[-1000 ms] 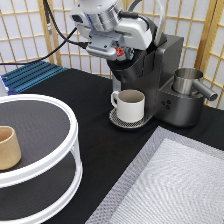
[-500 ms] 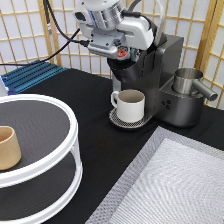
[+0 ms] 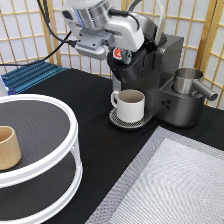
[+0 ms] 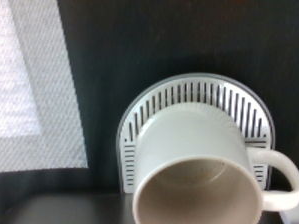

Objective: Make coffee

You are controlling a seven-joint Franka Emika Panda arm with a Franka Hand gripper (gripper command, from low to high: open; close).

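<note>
My gripper (image 3: pixel 120 54) hangs at the open top front of the dark coffee machine (image 3: pixel 167 75), in the upper middle of the exterior view. It is open at the coffee pod (image 3: pixel 118 52) in the machine's top, whose red-orange foil top faces the camera. A white handled mug (image 3: pixel 131 104) stands upright and empty on the machine's round drip tray (image 3: pixel 115 120), right below the gripper. The wrist view looks straight down on the mug (image 4: pixel 198 175) and the slotted tray (image 4: pixel 198 90).
A metal pitcher (image 3: pixel 189 81) sits on the machine's right side. A white two-tier round shelf (image 3: pixel 72 150) at the exterior view's left carries a tan handleless cup (image 3: pixel 7 147). A grey mesh mat (image 3: pixel 170 185) lies at bottom right, and a blue rack (image 3: pixel 30 75) at the left.
The gripper has opened, its left finger moving left off the pod, which stays in the machine's top. The mug and the rest have not moved.
</note>
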